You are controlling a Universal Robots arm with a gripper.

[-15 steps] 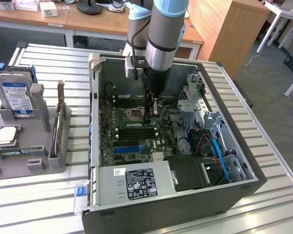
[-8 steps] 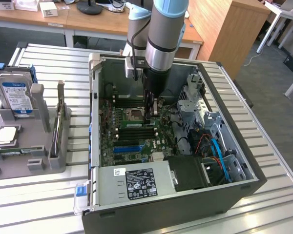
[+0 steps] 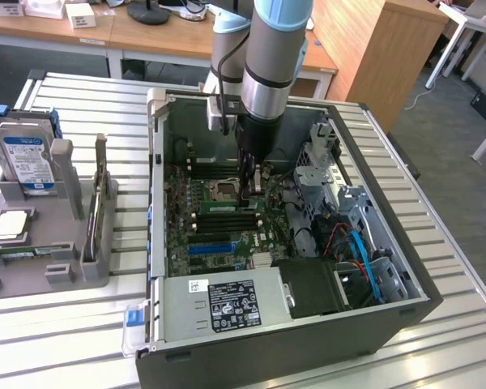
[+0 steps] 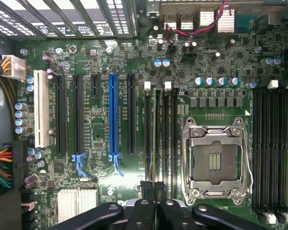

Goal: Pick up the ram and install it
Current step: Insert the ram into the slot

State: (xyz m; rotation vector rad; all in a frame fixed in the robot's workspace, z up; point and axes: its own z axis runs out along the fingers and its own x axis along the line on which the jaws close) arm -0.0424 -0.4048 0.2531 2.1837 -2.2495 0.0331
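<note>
Since the open computer case [image 3: 227,365] lies flat with its motherboard [image 4: 96,57] facing up, the arm works straight down into it. Beside the CPU socket [image 4: 216,160] runs a bank of 4 memory slots [image 4: 147,134]. The gripper [image 4: 155,188] hangs at 1 end of them, its fingers pressed narrowly together. The ram [image 4: 157,139] seems to be the thin dark edge along 1 middle slot under those tips; gripped or seated, I cannot tell. Seating it well calls for a square, vertical push, kept clear of the socket.
</note>
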